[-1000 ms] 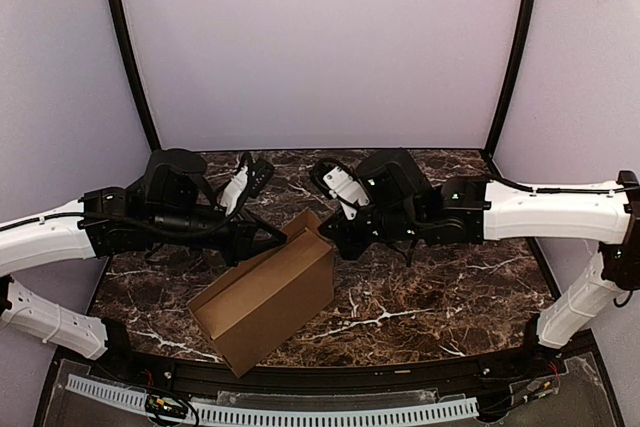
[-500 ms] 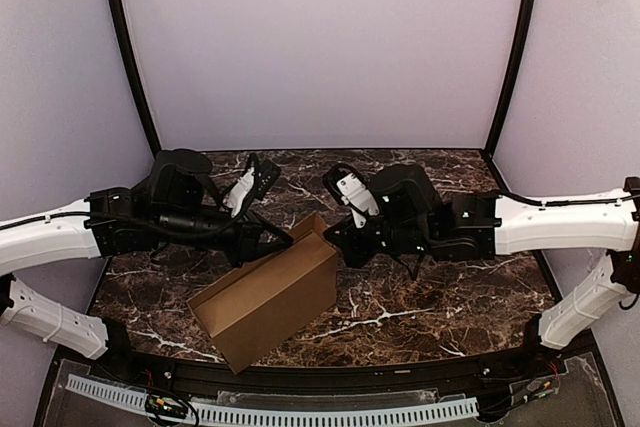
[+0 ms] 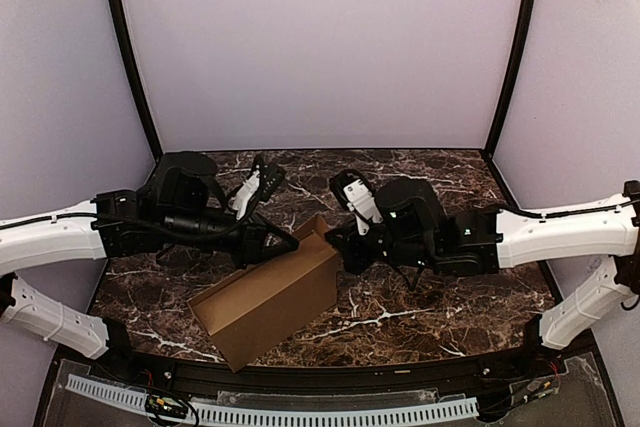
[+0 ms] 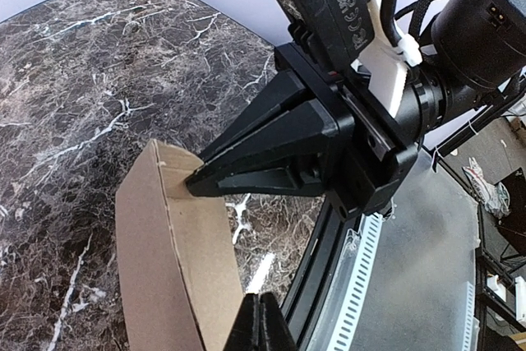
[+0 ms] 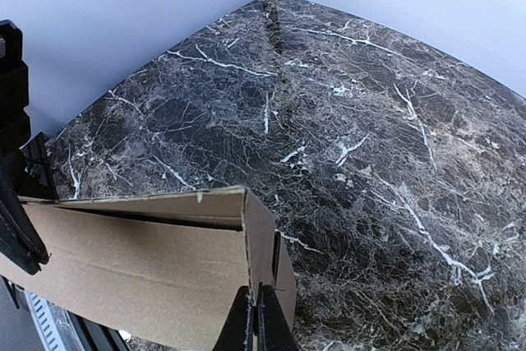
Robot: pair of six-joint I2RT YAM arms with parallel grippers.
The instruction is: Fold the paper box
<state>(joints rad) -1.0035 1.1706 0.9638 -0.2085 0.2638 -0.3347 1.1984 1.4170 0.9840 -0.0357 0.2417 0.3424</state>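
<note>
Paper box (image 3: 268, 299) sits on the dark marbled counter (image 3: 450, 297), left of centre and toward the near edge, its long side running from near-left to far-right, plain brown cardboard with the top flap folded nearly shut. Both arms come in over the far-right end of it, 1 from each side. Left hand (image 3: 287, 242) has its fingers pressed together into a black point, and that point meets the box's folded-down top flap. Right hand (image 3: 336, 247) is pressed together too, nothing pinched between the fingers, its tip right at the raised end flap. From the left wrist, the box (image 4: 160, 252) shows a tall curved wall, and the right hand (image 4: 197, 187) touches the top of an upright flap with its wedge-shaped tip, while the left hand's own fingers (image 4: 261, 325) stay closed just beside the cardboard. From the right wrist, the box (image 5: 140, 285) fills the lower left, the closed right hand (image 5: 253, 318) hangs over its corner, and the left hand (image 5: 31, 262) touches the top flap at the far left.
</note>
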